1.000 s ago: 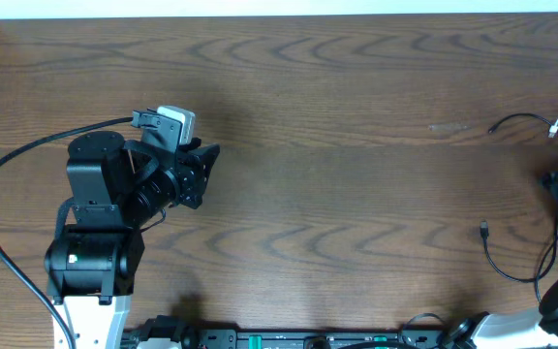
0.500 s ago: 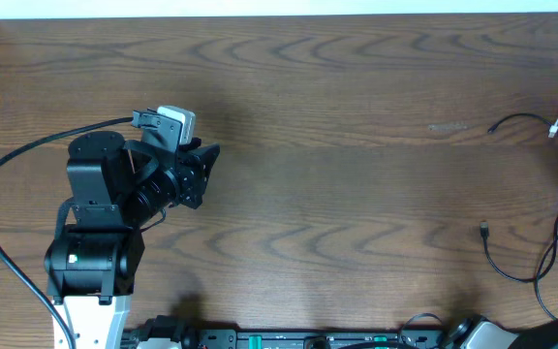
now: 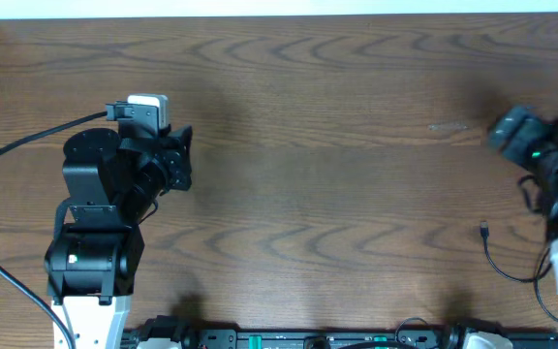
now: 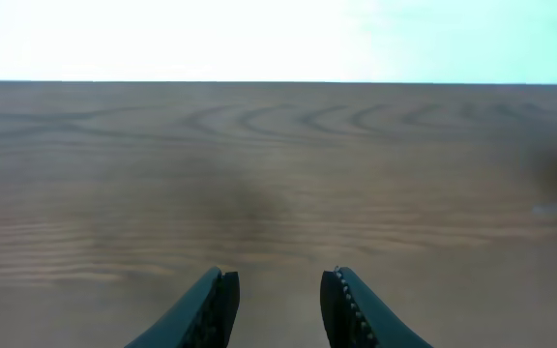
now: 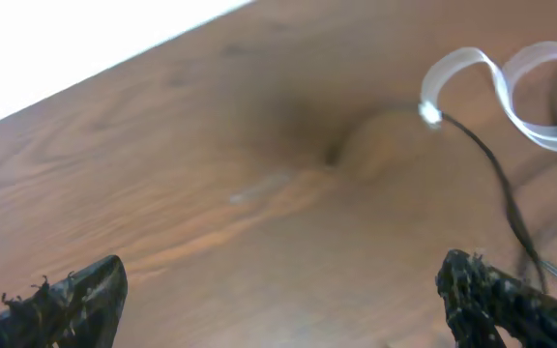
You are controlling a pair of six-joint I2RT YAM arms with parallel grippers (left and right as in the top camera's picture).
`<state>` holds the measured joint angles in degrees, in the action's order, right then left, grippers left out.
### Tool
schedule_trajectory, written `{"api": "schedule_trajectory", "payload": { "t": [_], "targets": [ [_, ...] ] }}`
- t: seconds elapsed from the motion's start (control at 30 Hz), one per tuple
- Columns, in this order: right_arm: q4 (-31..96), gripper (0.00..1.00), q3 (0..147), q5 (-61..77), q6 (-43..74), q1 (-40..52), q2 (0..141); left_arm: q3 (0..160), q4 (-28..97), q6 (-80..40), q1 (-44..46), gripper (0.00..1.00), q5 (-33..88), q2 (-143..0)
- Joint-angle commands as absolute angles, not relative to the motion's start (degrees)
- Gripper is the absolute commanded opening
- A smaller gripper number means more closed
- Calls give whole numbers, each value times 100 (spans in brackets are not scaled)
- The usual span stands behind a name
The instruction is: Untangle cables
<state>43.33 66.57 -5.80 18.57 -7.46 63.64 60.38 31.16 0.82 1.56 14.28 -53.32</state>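
Observation:
The cables lie at the table's far right. In the overhead view a thin black cable (image 3: 499, 264) with a small plug end (image 3: 484, 230) curls below my right arm, which hides the rest. The right wrist view shows a white cable (image 5: 511, 72) looped at the upper right and a black cable (image 5: 496, 174) running down from a small plug (image 5: 429, 115). My right gripper (image 5: 283, 269) (image 3: 500, 129) hangs wide open above bare wood left of them, holding nothing. At the table's left my left gripper (image 4: 280, 276) (image 3: 183, 160) is narrowly open and empty, far from the cables.
The left arm's thick black wire (image 3: 27, 145) arcs off the left edge. A pale wall edge (image 3: 279, 8) borders the far side of the wooden table (image 3: 337, 194). A faint pale scuff (image 3: 449, 127) marks the wood near the right arm.
The right arm left the frame, then came back in over the upper part of the cables, covering it. The left gripper swung back to the left and a little farther up the table.

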Motion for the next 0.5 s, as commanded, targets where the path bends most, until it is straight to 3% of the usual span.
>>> {"api": "schedule_trajectory", "payload": {
  "t": [0.0, 0.17, 0.23, 0.27, 0.47],
  "targets": [
    [4289, 99, 6543, -1385, 1597, 178, 5894, 6020, 3199, -38, 143, 34, 998, -5109],
    [3756, 99, 5745, -2327, 1737, 1682, 5408, 5725, 3437, 167, 272, 34, 978, -4709],
    [3568, 99, 5411, -2571, 1918, 2047, 5284, 5448, 3437, 152, 373, 34, 965, -4460],
    [3540, 99, 5253, -2681, 2047, 2200, 5223, 5312, 3417, 82, 416, 41, 913, -4331],
    [3402, 99, 4335, -3424, 2783, 2934, 4705, 4283, 3183, -172, 757, 45, 543, -3111]
  ]
}}
